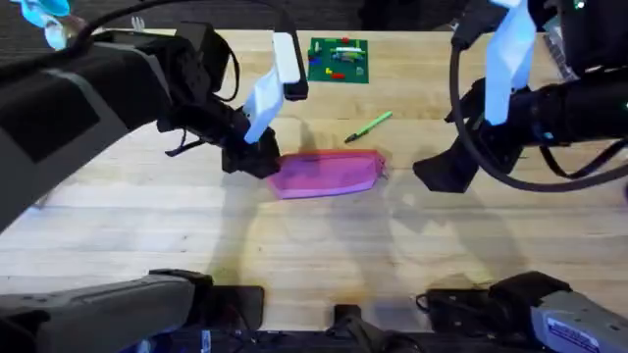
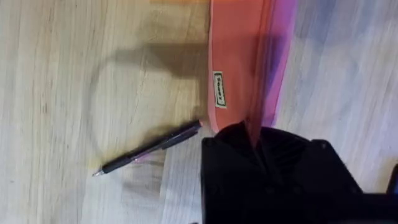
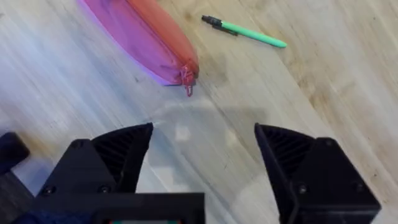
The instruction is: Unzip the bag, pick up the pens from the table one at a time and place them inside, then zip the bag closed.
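Observation:
The pink bag [image 1: 329,174] lies zipped on the table [image 1: 294,245], long side running left to right. My left gripper [image 1: 253,157] is at its left end, shut on the fabric there; in the left wrist view the bag [image 2: 239,56] runs into the black fingers [image 2: 261,168]. The black pen [image 2: 149,148] lies just beside that end. The green pen [image 1: 369,126] lies behind the bag's right end. My right gripper [image 1: 446,172] hovers open to the right of the bag, holding nothing. The right wrist view shows the bag [image 3: 143,37], its zipper pull [image 3: 188,84] and the green pen [image 3: 245,32].
A flat green board with small coloured bricks [image 1: 339,59] sits at the back of the table. Bare wood stretches in front of the bag towards the arm bases.

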Robot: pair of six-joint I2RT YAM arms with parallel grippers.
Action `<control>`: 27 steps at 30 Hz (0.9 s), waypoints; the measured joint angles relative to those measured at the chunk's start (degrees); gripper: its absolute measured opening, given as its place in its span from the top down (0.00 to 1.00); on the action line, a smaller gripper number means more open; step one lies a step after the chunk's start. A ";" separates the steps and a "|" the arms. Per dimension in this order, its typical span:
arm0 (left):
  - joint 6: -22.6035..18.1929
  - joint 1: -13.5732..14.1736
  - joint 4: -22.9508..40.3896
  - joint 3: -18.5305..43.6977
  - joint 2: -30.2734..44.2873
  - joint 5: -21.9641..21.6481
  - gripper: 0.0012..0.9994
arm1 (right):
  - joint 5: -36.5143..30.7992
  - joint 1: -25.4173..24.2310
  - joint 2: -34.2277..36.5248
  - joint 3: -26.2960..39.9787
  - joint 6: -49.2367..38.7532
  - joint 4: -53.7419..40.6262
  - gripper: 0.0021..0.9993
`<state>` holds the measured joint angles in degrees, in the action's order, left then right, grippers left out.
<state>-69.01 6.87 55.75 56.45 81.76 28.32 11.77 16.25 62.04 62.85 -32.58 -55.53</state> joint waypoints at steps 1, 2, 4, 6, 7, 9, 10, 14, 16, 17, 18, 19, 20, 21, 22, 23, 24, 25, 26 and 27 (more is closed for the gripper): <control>0.00 0.00 0.00 0.00 0.00 0.00 0.96 | 0.00 0.00 0.00 0.00 0.02 0.00 0.00; 0.00 0.00 0.00 0.00 0.00 0.00 0.96 | 0.00 0.00 0.00 0.00 0.04 0.00 0.00; 0.00 0.00 0.00 0.00 0.00 0.00 0.96 | 0.00 0.00 0.00 0.00 0.04 0.00 0.00; 0.00 0.00 0.00 0.00 0.00 0.00 0.96 | 0.00 0.00 0.00 0.00 0.04 0.00 0.00; 0.00 0.00 0.00 0.00 0.00 0.00 0.96 | 0.00 0.00 0.00 0.00 0.04 0.00 0.00; 0.00 0.01 0.00 0.00 0.00 0.00 0.96 | 0.00 0.00 0.02 0.00 0.04 0.00 0.00; 0.00 0.00 0.00 0.00 0.00 0.00 0.96 | 0.00 0.00 0.05 0.00 0.04 0.00 0.00; 0.00 0.00 0.00 0.00 0.00 0.00 0.96 | 0.00 0.00 0.99 0.00 0.04 0.02 0.00; 0.00 0.00 0.00 0.00 0.00 0.00 0.96 | 0.02 0.00 2.34 0.00 0.04 0.02 0.00; 0.00 0.00 0.00 0.00 0.00 0.00 0.96 | 0.02 0.00 3.13 0.00 0.07 0.01 0.00; 0.00 0.00 0.00 0.00 0.00 0.00 0.96 | 0.05 0.00 3.89 0.00 0.07 0.02 0.00; 0.00 0.00 0.00 0.00 0.00 0.00 0.96 | 0.19 0.00 4.76 0.00 0.11 0.02 0.00; 0.00 0.01 0.00 0.00 0.00 0.00 0.96 | 0.39 0.00 5.56 0.00 0.18 0.10 0.00; 0.00 0.00 0.00 0.00 0.00 0.00 0.96 | 0.72 0.00 6.30 0.00 0.24 0.22 0.00; 0.00 0.00 0.00 0.00 0.00 0.00 0.96 | 1.13 0.00 7.08 0.00 0.28 0.38 0.00; 0.00 0.00 0.00 0.00 0.00 0.00 0.96 | 1.37 0.00 7.84 0.00 0.41 0.51 0.00; 0.00 0.00 0.00 0.00 0.00 0.00 0.96 | 1.57 0.00 8.54 0.00 0.46 0.61 0.00; 0.00 0.00 0.00 0.00 0.00 0.00 0.96 | 1.60 0.00 9.13 0.00 0.51 0.64 0.00; 0.00 0.00 0.00 0.00 0.00 0.00 0.96 | 1.69 0.00 9.87 0.00 0.52 0.64 0.00; 0.00 0.00 0.00 0.00 0.00 0.00 0.96 | 1.81 0.00 10.57 0.00 0.52 0.66 0.00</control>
<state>-69.01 6.87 55.75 56.45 81.76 28.32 13.58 16.25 72.61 62.85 -32.05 -54.87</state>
